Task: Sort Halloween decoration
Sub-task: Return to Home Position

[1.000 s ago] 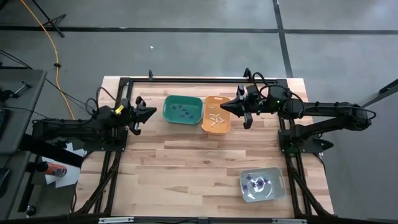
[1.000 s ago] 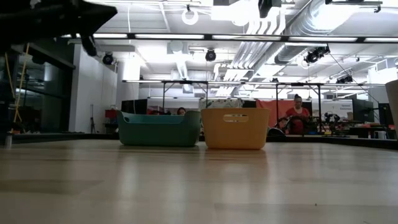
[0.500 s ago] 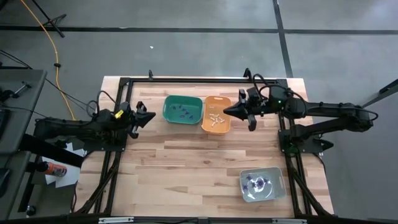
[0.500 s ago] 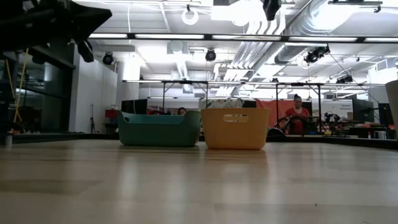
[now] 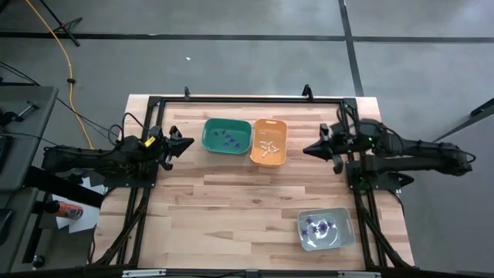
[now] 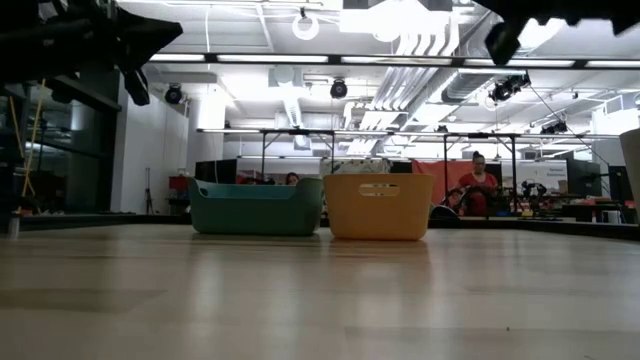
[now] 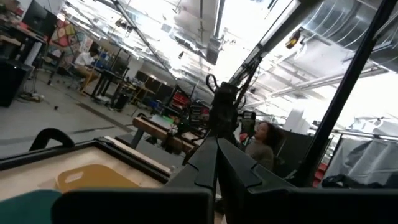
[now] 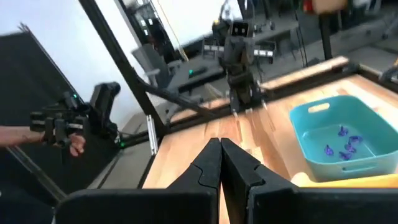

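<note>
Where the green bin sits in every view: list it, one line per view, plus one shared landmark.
High view: green bin near the table's far edge, left of centre.
Low view: green bin left of centre, standing on the tabletop.
Left wrist view: only a corner of the green bin shows, close beside the fingers.
Right wrist view: green bin ahead of the fingers, purple trinkets inside.
Landmark: the orange bin right beside it.

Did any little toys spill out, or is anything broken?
Nothing stands out. The green bin, orange bin and grey bin sit upright with toys inside, none on the table. Left gripper and right gripper are shut, empty.
</note>
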### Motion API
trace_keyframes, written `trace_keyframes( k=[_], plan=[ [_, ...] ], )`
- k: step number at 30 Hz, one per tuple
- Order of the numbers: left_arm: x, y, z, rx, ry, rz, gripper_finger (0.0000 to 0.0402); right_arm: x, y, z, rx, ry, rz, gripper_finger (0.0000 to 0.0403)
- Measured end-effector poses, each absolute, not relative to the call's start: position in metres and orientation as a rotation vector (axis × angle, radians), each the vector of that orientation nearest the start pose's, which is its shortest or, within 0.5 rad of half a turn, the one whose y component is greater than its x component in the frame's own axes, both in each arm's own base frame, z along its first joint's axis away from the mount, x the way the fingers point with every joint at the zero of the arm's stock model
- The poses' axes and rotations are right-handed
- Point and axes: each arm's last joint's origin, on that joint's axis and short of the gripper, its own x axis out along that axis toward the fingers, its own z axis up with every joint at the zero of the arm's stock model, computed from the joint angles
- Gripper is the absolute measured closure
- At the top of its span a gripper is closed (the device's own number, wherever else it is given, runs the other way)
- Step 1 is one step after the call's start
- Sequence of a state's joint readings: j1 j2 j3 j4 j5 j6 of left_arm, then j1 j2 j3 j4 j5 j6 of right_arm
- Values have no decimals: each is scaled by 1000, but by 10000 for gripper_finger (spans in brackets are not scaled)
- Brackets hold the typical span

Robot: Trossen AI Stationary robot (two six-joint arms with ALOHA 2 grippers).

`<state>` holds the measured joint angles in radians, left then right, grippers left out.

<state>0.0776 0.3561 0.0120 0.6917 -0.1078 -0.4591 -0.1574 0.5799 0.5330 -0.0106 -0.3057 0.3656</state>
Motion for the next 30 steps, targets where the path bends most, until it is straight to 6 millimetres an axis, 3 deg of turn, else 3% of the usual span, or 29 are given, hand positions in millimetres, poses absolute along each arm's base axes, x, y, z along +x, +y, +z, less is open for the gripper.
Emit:
trace_keyframes(
  k=[8, 19, 30],
  plan=[
    [114, 12, 202, -459, -384, 101, 401, 131, -13, 251, 346, -198, 124, 403],
    [114, 12, 202, -459, -384, 101, 401, 123, 2, 219, 377, -215, 236, 403],
    [114, 12, 201, -460, -368, 105, 401, 105, 1, 190, 382, -195, 187, 403]
  ],
)
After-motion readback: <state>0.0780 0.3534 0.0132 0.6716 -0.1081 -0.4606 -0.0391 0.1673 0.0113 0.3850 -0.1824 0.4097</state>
